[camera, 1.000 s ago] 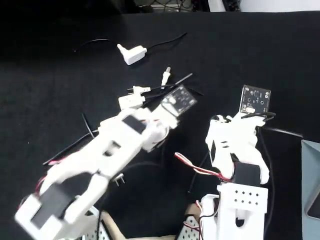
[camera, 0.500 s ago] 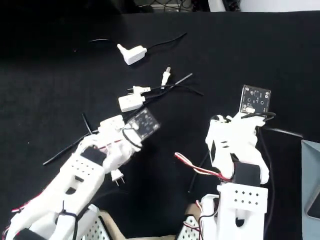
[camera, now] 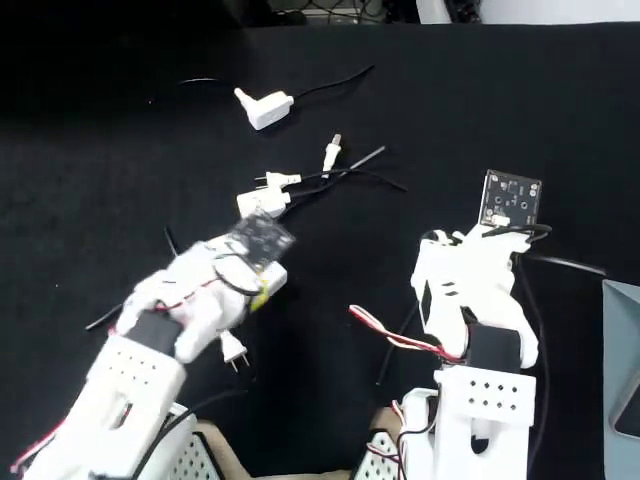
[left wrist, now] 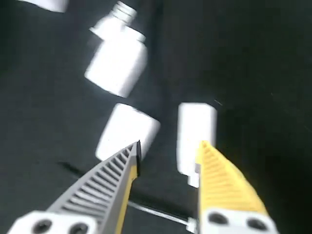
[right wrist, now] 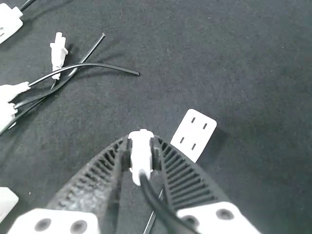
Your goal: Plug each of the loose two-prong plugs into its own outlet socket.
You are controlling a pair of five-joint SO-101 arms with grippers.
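Note:
My right gripper (right wrist: 141,146) is shut on a small white two-prong plug (right wrist: 141,155) whose black cable runs back between the fingers. A white outlet socket (right wrist: 195,133) with slot pairs lies flat just beyond it. In the high view the right gripper (camera: 488,234) sits at the right of the table. My left gripper (left wrist: 168,148) is open, its grey and yellow fingers straddling blurred white blocks (left wrist: 195,136) on the cloth. From above, the left gripper (camera: 265,280) hovers below a white block (camera: 262,203) and a loose plug (camera: 276,181).
More loose plugs lie on the black cloth: an angled white one (camera: 266,108) at the back, a small one (camera: 331,152) with a black cable, and one with bare prongs (camera: 233,350) near the front. Black cables cross the middle. A grey object (camera: 625,370) sits at the right edge.
My left arm has drawn back toward the near left, its gripper moving from the table's middle to just below the white block. The right arm has stayed still with its plug.

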